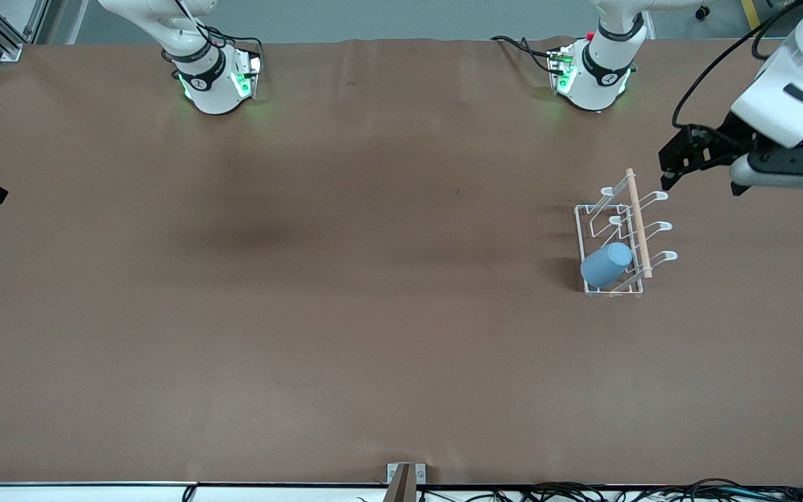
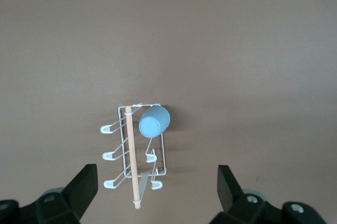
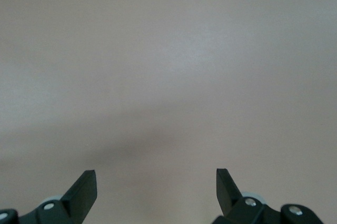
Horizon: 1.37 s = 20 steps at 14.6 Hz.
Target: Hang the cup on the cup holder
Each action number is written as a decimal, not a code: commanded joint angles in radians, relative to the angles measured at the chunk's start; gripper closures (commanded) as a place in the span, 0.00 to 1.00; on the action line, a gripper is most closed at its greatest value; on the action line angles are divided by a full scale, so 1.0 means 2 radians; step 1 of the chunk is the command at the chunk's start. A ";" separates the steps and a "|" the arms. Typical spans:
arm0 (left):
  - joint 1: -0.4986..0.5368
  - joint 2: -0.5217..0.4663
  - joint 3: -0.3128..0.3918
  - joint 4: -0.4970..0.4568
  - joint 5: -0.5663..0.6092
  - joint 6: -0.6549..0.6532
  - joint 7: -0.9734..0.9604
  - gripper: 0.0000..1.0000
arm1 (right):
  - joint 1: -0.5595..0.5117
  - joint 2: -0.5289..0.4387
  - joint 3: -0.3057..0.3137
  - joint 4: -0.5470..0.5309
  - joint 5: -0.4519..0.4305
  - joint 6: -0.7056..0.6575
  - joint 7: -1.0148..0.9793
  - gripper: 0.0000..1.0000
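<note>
Cup (image 1: 606, 263) sits upturned on a prong at the cup holder's (image 1: 586, 222) end nearest the front camera, toward the left arm's end of the table; its closed bottom faces up and outward. Task looks done, or nearly.

Left gripper (image 1: 668, 169) is up in the air just off the rack's farther end, jaws spread and empty (left wrist view confirms a wide gap). Right gripper (image 3: 156, 187) waits with jaws apart over bare table (image 3: 168, 77).

Risk: a low sweep of the left arm could clip the wooden rod (image 1: 639, 223) and tip the light rack, shedding the cup.

Hidden: how deep the prong seats inside the cup. The right gripper is mostly out of the front view.
</note>
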 commanded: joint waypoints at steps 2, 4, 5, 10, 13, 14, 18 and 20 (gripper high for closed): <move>-0.022 -0.051 0.024 -0.055 -0.010 0.005 -0.001 0.00 | -0.005 -0.017 0.006 -0.018 -0.006 0.008 -0.004 0.00; -0.023 -0.055 0.026 -0.060 -0.007 0.001 0.000 0.00 | -0.006 -0.017 0.006 -0.017 -0.006 0.007 -0.005 0.00; -0.023 -0.051 0.027 -0.059 -0.007 -0.002 0.000 0.00 | -0.005 -0.017 0.006 -0.016 -0.006 0.007 -0.005 0.00; -0.026 -0.038 0.034 -0.059 -0.004 -0.001 -0.001 0.00 | -0.010 -0.017 0.007 -0.016 -0.004 0.008 -0.006 0.00; -0.028 -0.041 0.045 -0.066 -0.006 -0.001 -0.005 0.00 | -0.010 -0.017 0.007 -0.016 -0.004 0.009 -0.005 0.00; -0.028 -0.042 0.045 -0.069 -0.006 -0.001 -0.003 0.00 | -0.008 -0.017 0.006 -0.016 -0.004 0.009 -0.006 0.00; -0.030 -0.048 0.068 -0.082 -0.008 -0.001 0.006 0.00 | -0.008 -0.017 0.006 -0.016 -0.004 0.009 -0.005 0.00; -0.030 -0.050 0.073 -0.083 -0.008 -0.001 0.019 0.00 | -0.007 -0.017 0.006 -0.016 -0.004 0.007 -0.005 0.00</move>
